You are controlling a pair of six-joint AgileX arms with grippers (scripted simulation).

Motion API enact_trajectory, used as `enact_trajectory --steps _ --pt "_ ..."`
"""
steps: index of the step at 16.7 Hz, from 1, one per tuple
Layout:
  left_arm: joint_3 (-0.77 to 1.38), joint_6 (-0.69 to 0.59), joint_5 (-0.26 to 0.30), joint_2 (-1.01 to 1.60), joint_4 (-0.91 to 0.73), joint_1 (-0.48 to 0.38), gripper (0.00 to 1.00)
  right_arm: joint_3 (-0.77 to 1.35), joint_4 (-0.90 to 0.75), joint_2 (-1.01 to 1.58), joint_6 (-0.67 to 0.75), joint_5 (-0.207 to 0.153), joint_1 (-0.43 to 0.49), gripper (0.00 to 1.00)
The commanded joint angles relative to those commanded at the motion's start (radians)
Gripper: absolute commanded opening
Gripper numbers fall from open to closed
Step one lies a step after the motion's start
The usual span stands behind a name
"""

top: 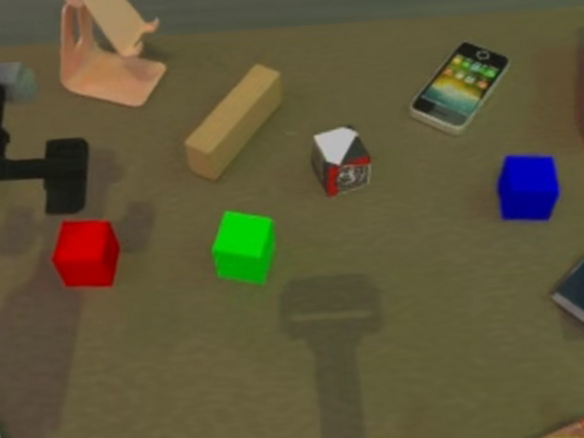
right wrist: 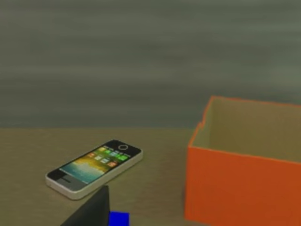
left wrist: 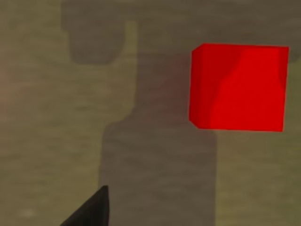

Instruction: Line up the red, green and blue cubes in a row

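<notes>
Nearest the lens: left gripper [top: 66, 175], black, hanging over the left side of the table [top: 433, 370]. Impossible to tell whether spread or closed. In the left wrist view, only one dark tip at the frame edge.

Right gripper [right wrist: 91, 212] out of the top view, seen only as a dark tip in the right wrist view. Its state likewise impossible to tell. Close by it there, a sliver of the blue cube [right wrist: 119, 219].

Largest on the table: orange box [right wrist: 244, 188] at the right edge. Then long tan wooden block [top: 234, 121], lying slantwise in the middle rear. Peach phone stand [top: 110, 51] at the rear left. Smartphone [top: 460, 86], face up, at the rear right.

Then the cubes. Red cube [top: 86, 252] just in front of the left gripper, not touching it, resting flat on the table. Green cube [top: 244, 246] near the red one, on its right, roughly level with it. Blue cube [top: 527, 186] well apart on the right, a little farther back than the other two.

Smallest: red-black-white patterned box [top: 341, 160], between block and blue cube.
</notes>
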Motion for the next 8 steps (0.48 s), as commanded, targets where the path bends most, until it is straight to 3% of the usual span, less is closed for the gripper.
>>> enact_trajectory --steps 8 --pt "0.365 -0.013 0.002 0.434 -0.227 -0.03 1.0 0.0 0.0 0.0 0.0 0.0 0.0 1.0"
